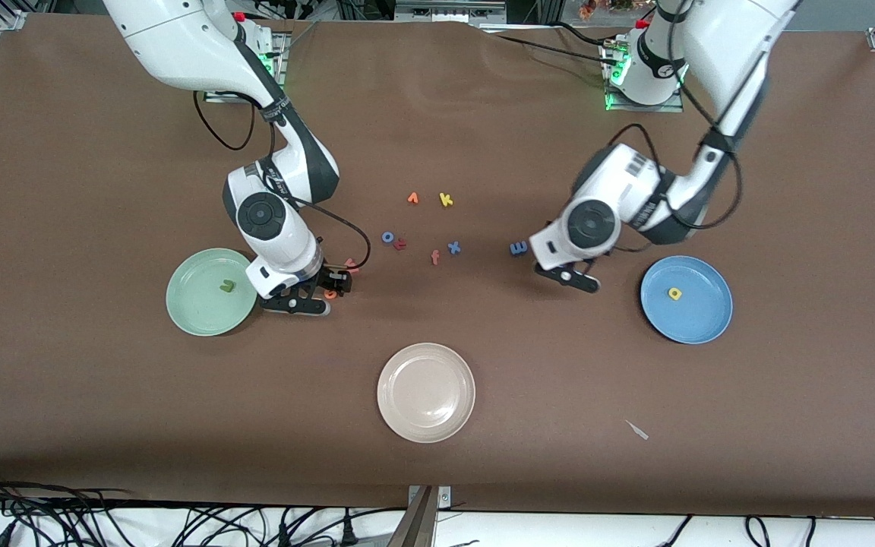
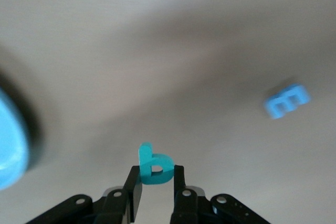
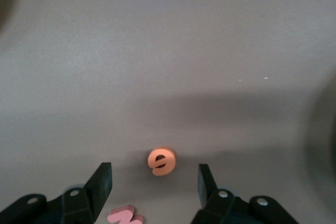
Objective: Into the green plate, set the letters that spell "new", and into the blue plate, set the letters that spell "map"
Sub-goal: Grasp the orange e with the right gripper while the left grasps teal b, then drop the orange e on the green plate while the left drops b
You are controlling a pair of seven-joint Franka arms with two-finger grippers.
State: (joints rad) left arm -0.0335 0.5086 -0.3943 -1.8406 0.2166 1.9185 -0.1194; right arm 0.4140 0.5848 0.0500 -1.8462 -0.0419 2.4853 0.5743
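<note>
- Front view: right arm bends down from its base, its end effector [image 1: 316,292] low over the counter [image 1: 103,418] just beside the green plate [image 1: 194,323], which holds the green n [image 1: 225,286]. Left arm folds at the elbow, its end effector [image 1: 578,279] low between the blue m [image 1: 518,248] and the blue plate [image 1: 699,323], where the yellow a [image 1: 675,293] lies. Beige plate [image 1: 426,392] sits nearest the camera.
- Left wrist view: left end effector [image 2: 156,182] is clamped on the teal p [image 2: 155,167], held upright between the fingers; the blue m [image 2: 286,101] lies apart on the counter.
- Right wrist view: right end effector [image 3: 155,182] has its fingers spread wide, with the orange e [image 3: 161,161] lying on the counter between them and the pink-red w [image 3: 125,216] near one finger.
</note>
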